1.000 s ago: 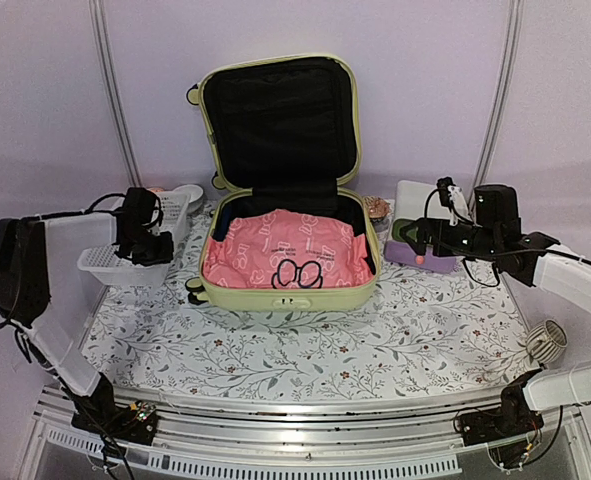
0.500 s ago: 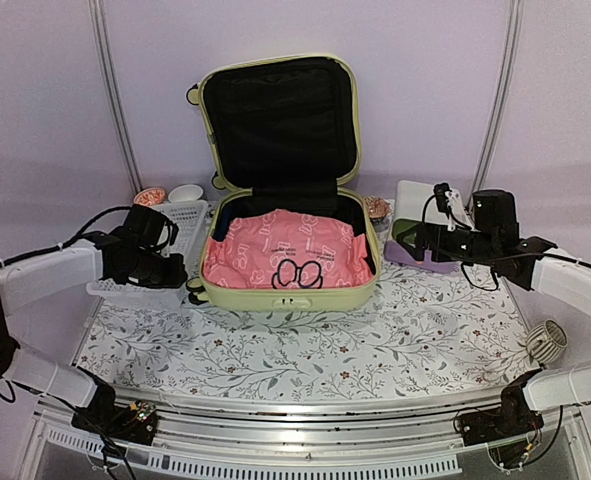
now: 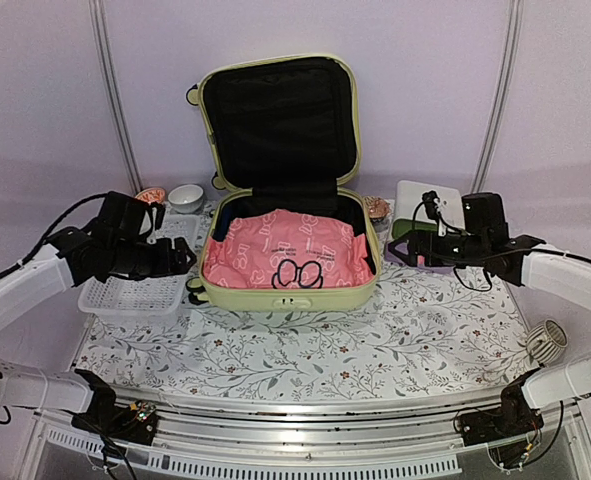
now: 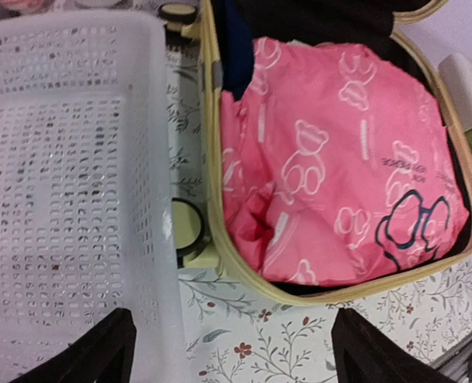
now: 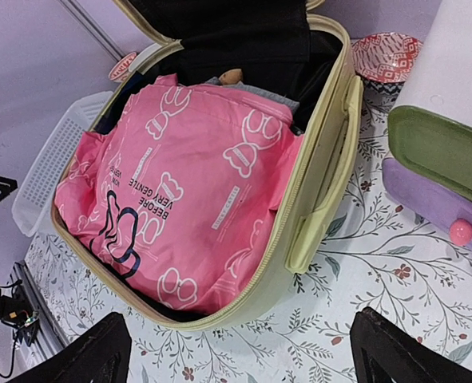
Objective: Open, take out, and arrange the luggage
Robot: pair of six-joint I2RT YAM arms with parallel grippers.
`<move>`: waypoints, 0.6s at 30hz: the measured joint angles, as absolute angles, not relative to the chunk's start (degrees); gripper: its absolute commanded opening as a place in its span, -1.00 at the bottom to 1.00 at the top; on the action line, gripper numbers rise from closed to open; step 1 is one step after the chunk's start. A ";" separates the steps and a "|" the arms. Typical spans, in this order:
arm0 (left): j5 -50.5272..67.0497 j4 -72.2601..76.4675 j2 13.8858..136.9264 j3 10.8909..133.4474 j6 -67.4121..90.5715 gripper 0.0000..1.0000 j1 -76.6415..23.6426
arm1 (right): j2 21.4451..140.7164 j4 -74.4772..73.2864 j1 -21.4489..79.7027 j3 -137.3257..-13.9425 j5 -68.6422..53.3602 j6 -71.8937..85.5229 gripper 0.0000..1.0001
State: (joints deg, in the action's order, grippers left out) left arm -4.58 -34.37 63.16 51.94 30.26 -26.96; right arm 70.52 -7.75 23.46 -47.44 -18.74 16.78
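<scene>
Risks noted: the slack pink bag (image 3: 285, 250) may be pinched by one fold only and slip, or the luggage (image 3: 235, 297) dragged along with it; the upright lid (image 3: 280, 120) may be knocked shut by a reaching arm. The luggage is set on the table (image 3: 425, 330) midway toward the far edge, wheels (image 3: 196, 290) toward the left edge, handle (image 5: 315, 199) toward the right; long axis is judged left to right, opening upward. Left gripper (image 4: 232, 343) and right gripper (image 5: 243, 335) are both seen spread wide, empty

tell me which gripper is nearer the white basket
Left. The left gripper hangs over the white basket's edge; the right gripper sits beyond the luggage, beside the drawer box.
</scene>
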 measured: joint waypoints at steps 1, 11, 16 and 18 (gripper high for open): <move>-3.62 -33.47 62.37 52.51 29.93 0.59 -26.96 | 71.22 -7.73 23.46 -47.81 -19.46 16.84 0.92; 9.85 -20.21 69.82 56.29 22.81 0.52 -27.03 | 80.34 -12.45 24.08 -59.00 -23.68 13.72 0.89; 11.16 -17.32 83.42 66.85 16.03 0.62 -27.03 | 84.93 -15.53 24.12 -65.98 -23.68 9.34 0.90; 10.87 -16.53 87.35 70.08 13.76 0.67 -26.94 | 87.29 -16.73 23.92 -68.58 -24.84 7.68 0.88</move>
